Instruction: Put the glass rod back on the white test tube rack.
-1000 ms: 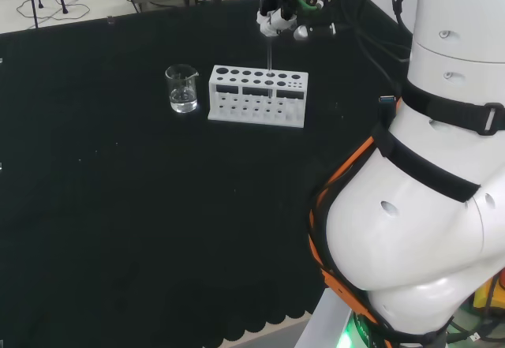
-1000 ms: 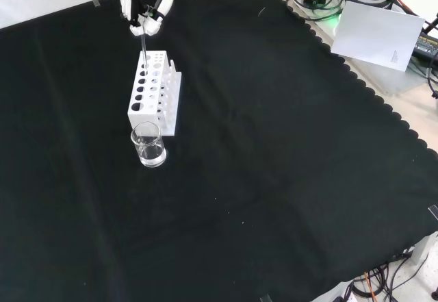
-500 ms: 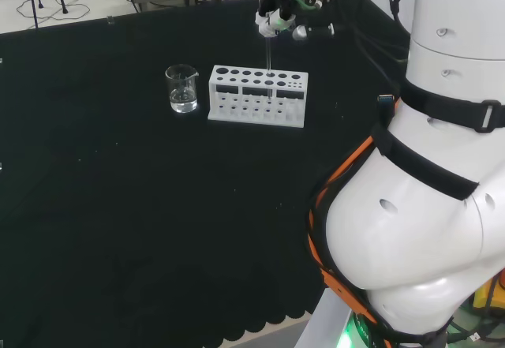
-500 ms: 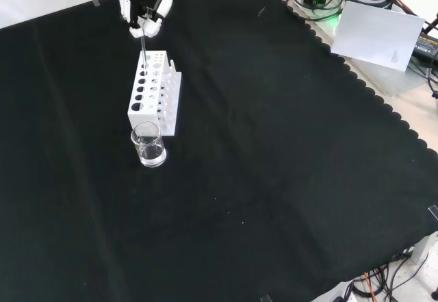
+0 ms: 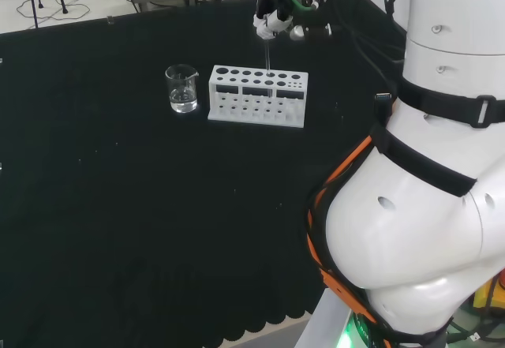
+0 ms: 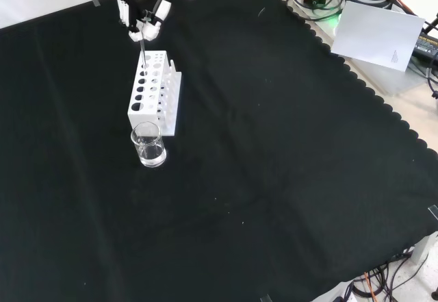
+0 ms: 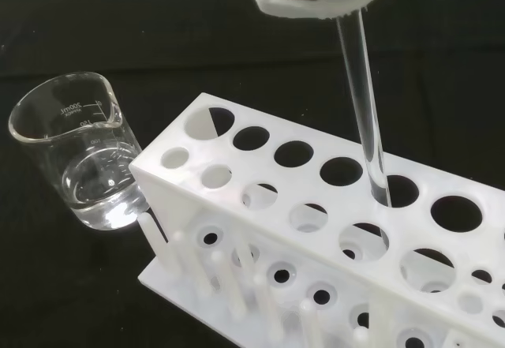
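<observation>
Robot hand point(image 5: 278, 18) at 12 o'clock of the head view, poised above the white test tube rack point(image 5: 257, 95); fingers curled around the upper end of the glass rod point(image 7: 363, 111), pinching it. Rod hanging near upright, lower end entered into one of the large top-row holes of the rack, as seen from the wrist view; depth of entry not determinable. Rack standing on the black surface point(image 6: 274, 179), at about 10 o'clock in the front view.

Handling, judged: rod thin, light, rigid, smooth and breakable; liable to slip through the fingers or snap under side load against the hole's edge. Hold best taken near the top end, leaving the lower length free to enter the hole.

Count: one glass rod, one rack, one beaker point(image 5: 181, 88). Beaker just beside the rack's end, at 9 o'clock of it in the head view, holding some clear liquid.
</observation>
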